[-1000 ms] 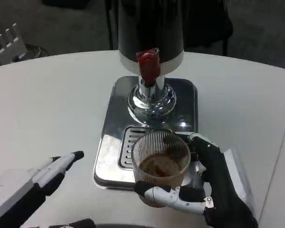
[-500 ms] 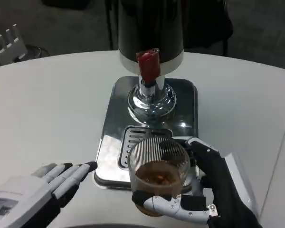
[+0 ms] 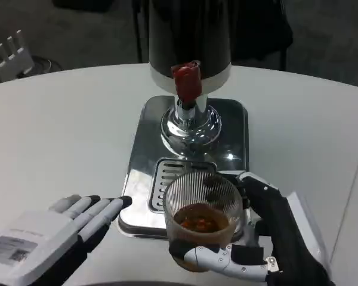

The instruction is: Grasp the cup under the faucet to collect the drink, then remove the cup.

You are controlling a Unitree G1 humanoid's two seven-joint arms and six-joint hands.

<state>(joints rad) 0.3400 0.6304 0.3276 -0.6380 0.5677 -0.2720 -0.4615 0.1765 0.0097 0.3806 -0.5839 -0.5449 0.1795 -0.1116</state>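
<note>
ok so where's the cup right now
In the head view the cup sits low and right of centre, held by the right hand over the front edge of the steel drip tray, in front of the red faucet.

Nearest the dispenser base (image 3: pixel 185 155), on its left side, the left hand (image 3: pixel 59 235) has a flat white back bearing a small printed label, with pale grey fingers (image 3: pixel 86 211) ending in black tips. Across from it, the right hand (image 3: pixel 262 238) is mostly black, with a silvery-white segmented digit showing small screws and a white panel along its outer edge.
</note>
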